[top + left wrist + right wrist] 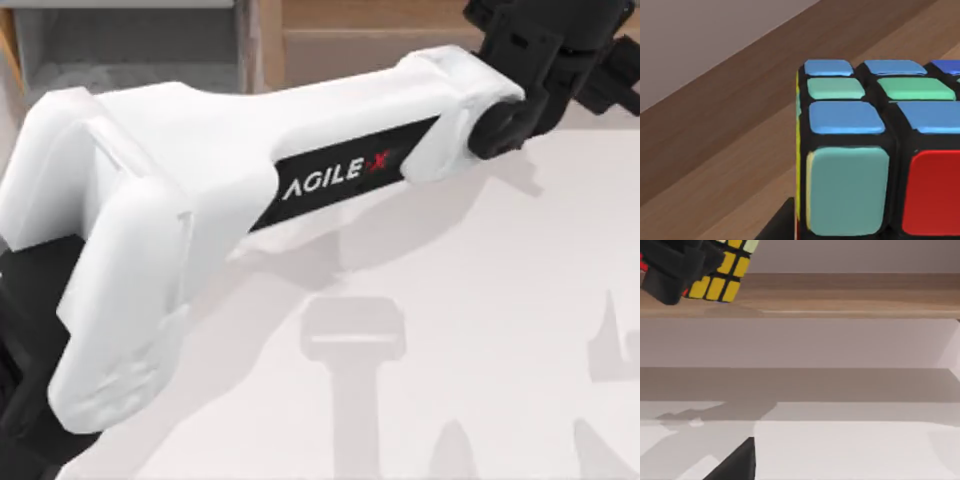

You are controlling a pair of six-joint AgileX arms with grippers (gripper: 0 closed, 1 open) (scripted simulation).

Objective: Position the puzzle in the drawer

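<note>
pale grey table (480,330) takes up the lower part of the top view, with brown wood along the far edge and a grey-walled drawer (130,45) at the far left corner. my left arm (250,170) stretches across from the near left to the far right, and its left gripper (560,45) hangs over the brown shelf (380,45), well to the right of the drawer. in the left wrist view the puzzle (865,150) sits right against the camera, above the wood grain, clamped in that gripper as i read it. the right wrist view looks across from the parked right arm and catches the puzzle's yellow face (722,277) gripped by black fingers (670,275) above the shelf edge. i cannot tell the right gripper's state. i judge the next move must carry the cube leftward to the drawer.
</note>
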